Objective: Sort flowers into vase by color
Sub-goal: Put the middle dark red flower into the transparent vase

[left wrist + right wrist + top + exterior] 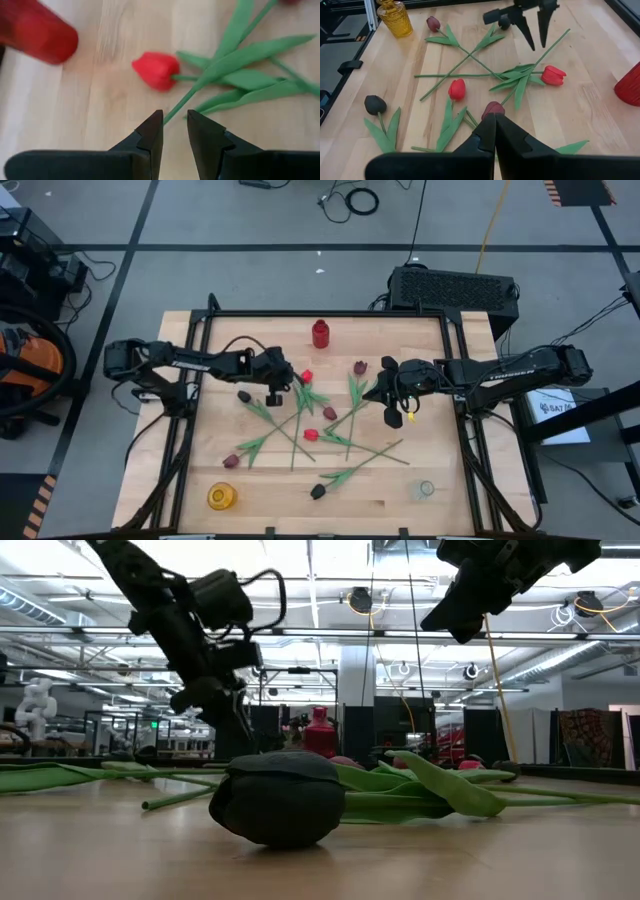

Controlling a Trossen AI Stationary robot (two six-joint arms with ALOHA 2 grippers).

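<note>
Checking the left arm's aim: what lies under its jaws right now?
Under the left gripper, jaws slightly apart, lies a green stem leading to a dark red tulip head on bare wood. The jaws hide where the stem continues beneath them.

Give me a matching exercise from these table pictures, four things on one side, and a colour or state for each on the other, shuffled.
Things:
1. left gripper
2. right gripper
3. vase at the far edge
4. vase at the near edge

Colour or state:
A. yellow
B. shut
C. red
D. open, above a green stem

Pairs: 1-D, 2-B, 3-C, 4-A
</note>
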